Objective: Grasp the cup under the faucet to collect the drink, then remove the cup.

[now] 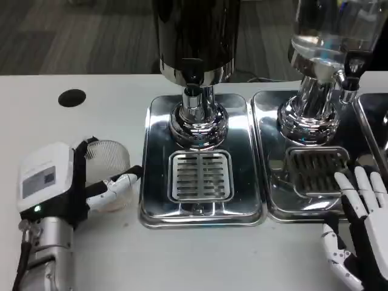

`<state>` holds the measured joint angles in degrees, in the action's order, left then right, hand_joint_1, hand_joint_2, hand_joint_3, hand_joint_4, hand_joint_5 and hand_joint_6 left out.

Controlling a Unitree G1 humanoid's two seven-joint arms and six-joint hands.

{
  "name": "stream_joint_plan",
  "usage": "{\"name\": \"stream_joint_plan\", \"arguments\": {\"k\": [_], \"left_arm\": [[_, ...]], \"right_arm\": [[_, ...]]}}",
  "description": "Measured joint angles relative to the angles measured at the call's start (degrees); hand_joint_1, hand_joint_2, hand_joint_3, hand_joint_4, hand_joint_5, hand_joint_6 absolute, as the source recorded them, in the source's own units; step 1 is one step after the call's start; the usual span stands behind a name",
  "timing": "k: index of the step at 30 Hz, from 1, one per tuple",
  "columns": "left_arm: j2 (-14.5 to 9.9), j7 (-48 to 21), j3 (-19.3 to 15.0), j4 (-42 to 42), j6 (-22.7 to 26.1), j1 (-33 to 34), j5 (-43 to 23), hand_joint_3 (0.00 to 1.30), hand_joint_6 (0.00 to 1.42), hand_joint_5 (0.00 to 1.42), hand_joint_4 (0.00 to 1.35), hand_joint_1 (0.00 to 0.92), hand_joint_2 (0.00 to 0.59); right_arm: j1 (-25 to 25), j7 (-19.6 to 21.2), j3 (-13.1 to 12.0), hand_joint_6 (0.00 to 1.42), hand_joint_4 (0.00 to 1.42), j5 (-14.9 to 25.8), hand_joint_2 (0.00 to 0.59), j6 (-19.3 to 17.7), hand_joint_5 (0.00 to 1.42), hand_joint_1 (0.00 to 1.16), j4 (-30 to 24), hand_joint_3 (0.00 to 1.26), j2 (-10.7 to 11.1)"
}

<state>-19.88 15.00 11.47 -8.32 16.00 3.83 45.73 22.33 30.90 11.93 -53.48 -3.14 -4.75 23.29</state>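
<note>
Left hand (54, 182) closing around cup

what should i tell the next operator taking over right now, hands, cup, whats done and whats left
Left hand: is closing around the clear cup on the table, left of the left drip tray.
Right hand: open, holds nothing, at the front of the right drip tray.
Done: left hand placed around the cup.
Left: the cup is not under a faucet; finish grasping it, move it onto the grate, collect the drink, then remove the cup.
</note>
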Motion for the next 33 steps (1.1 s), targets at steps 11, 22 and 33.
{"name": "stream_joint_plan", "arguments": {"k": [11,22,33], "left_arm": [[0.69,2.85,1.29,-0.11,1.63,0.47,0.11,0.65,1.32,0.90,0.62,0.641,0.016],[0.93,4.15,2.98,0.23,3.49,0.43,0.78,0.63,1.24,0.85,0.59,0.672,0.018],[0.80,4.35,3.05,1.42,3.66,-0.83,1.49,0.63,1.22,0.82,0.59,0.785,0.022]], "right_arm": [[-0.29,-0.01,0.13,0.00,0.00,0.74,0.522,-0.83,0.00,0.00,0.14,0.14,-0.30],[-0.52,0.00,0.04,0.00,0.00,1.54,0.535,-1.28,0.00,0.00,0.92,0.16,-0.28],[-0.49,0.00,-0.18,0.00,0.00,2.03,0.527,-1.85,0.00,0.00,0.92,0.18,-0.27]]}}
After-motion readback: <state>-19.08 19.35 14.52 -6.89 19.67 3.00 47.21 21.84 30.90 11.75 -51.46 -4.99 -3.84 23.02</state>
